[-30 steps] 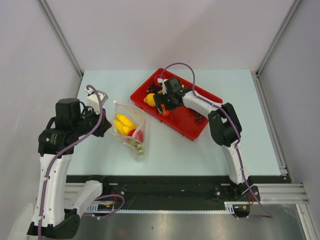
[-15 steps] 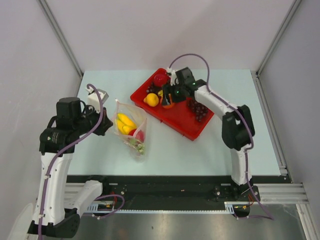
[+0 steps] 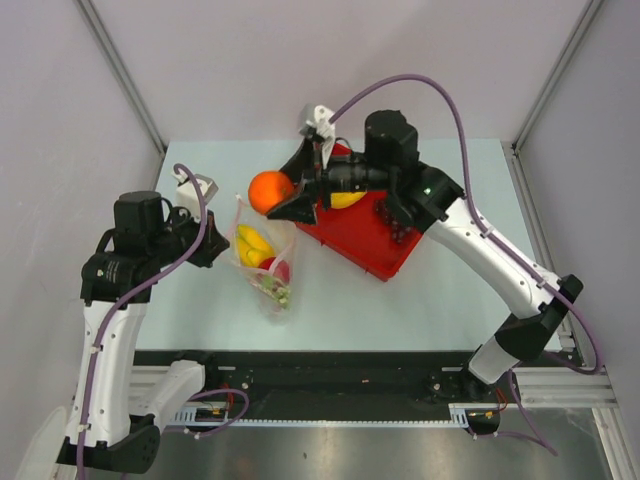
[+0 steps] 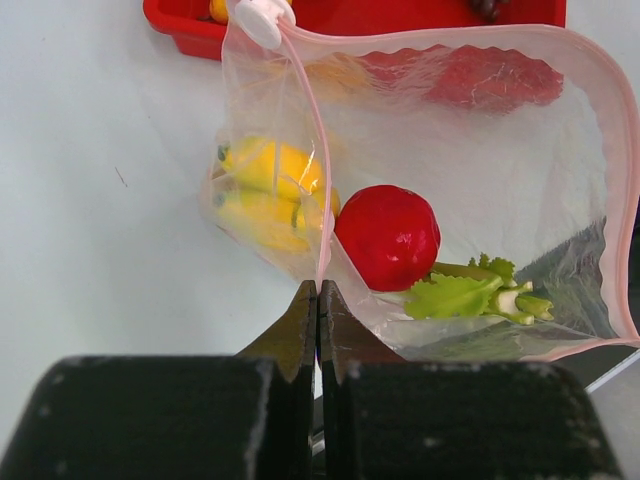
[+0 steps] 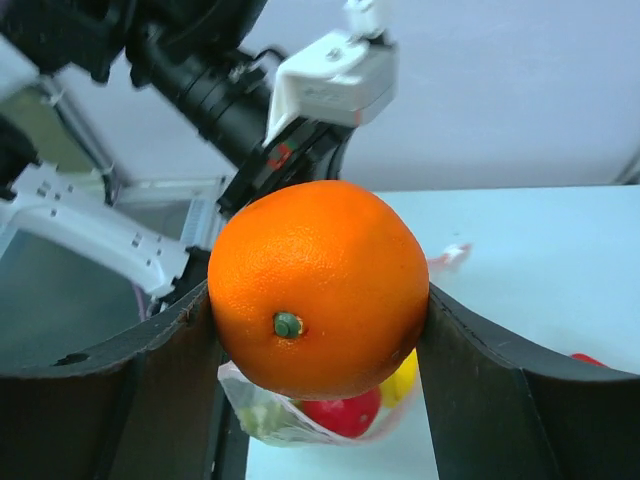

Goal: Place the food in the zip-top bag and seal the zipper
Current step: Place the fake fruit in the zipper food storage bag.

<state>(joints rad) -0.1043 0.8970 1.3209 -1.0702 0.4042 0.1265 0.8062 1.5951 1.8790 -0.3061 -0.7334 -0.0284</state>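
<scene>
My right gripper [image 3: 275,196] is shut on an orange [image 3: 269,191] and holds it in the air just above the far end of the clear zip-top bag [image 3: 262,258]. The orange [image 5: 318,288] fills the right wrist view between the fingers [image 5: 165,375]. My left gripper [image 4: 317,300] is shut on the bag's pink zipper edge [image 4: 318,180], holding the mouth open. Inside the bag lie yellow bananas [image 4: 265,190], a red apple [image 4: 387,235] and a green-white stalk [image 4: 480,297]. A lemon [image 3: 347,199] and dark grapes [image 3: 390,213] stay in the red tray [image 3: 372,245].
The red tray stands at the table's far middle, right of the bag. The zipper's white slider [image 4: 260,18] sits at the bag's far corner. Grey walls enclose the table on three sides. The left arm [image 3: 140,250] is at the table's left edge.
My right gripper has lifted the orange out of the red tray and carried it left to above the bag. The left gripper and bag have stayed put.
</scene>
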